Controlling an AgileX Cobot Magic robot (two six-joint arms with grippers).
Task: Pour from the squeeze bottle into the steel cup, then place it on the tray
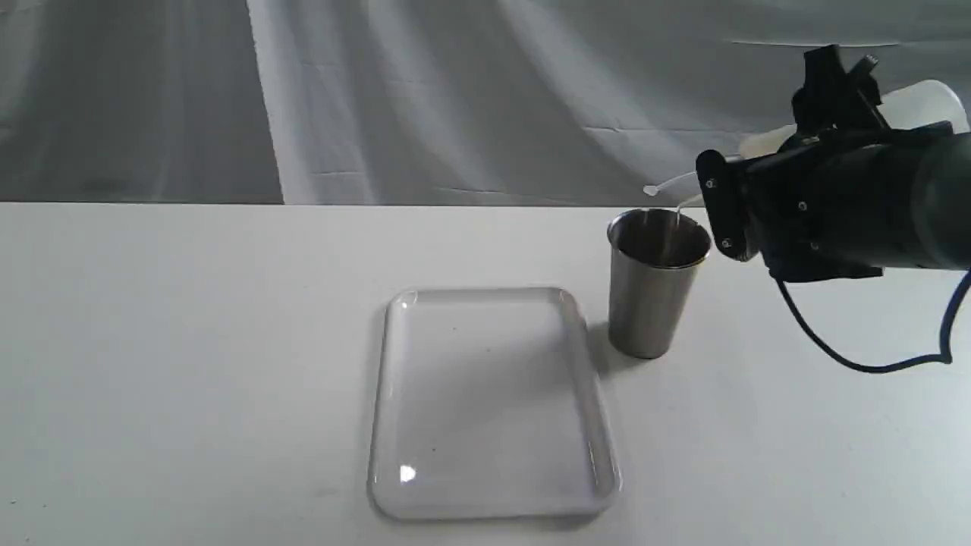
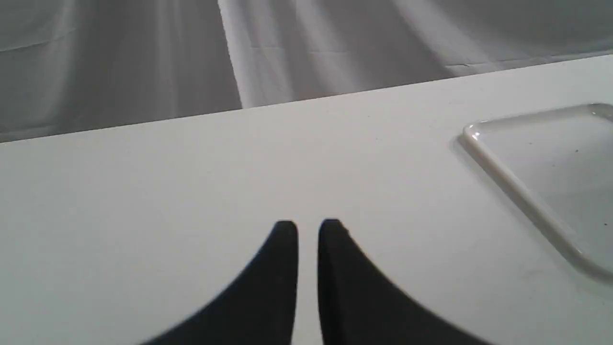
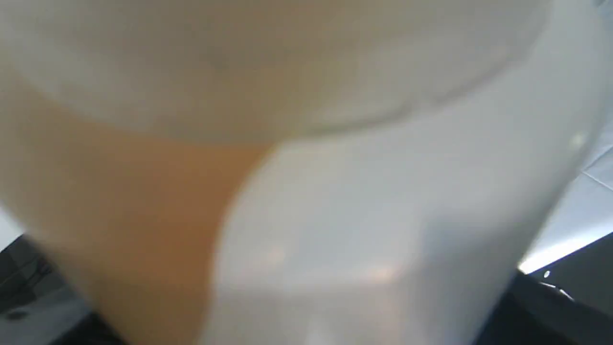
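Note:
My right gripper (image 1: pixel 840 106) grips the squeeze bottle (image 1: pixel 924 102) and holds it tilted, nozzle down toward the left. The nozzle tip (image 1: pixel 686 202) hangs just above the far right rim of the steel cup (image 1: pixel 651 303), and a thin line runs from it into the cup. The tethered cap (image 1: pixel 651 190) sticks out beside the nozzle. In the right wrist view the bottle (image 3: pixel 364 215) fills the picture, with amber liquid (image 3: pixel 143 206) pooled at one side. The white tray (image 1: pixel 485 394) lies bare left of the cup. My left gripper (image 2: pixel 308 229) is shut, over the table.
The white table (image 1: pixel 190 341) ends at a grey cloth backdrop (image 1: pixel 455 98). A blue cable (image 1: pixel 872 364) loops below the right arm. Part of the tray (image 2: pixel 550 163) shows in the left wrist view.

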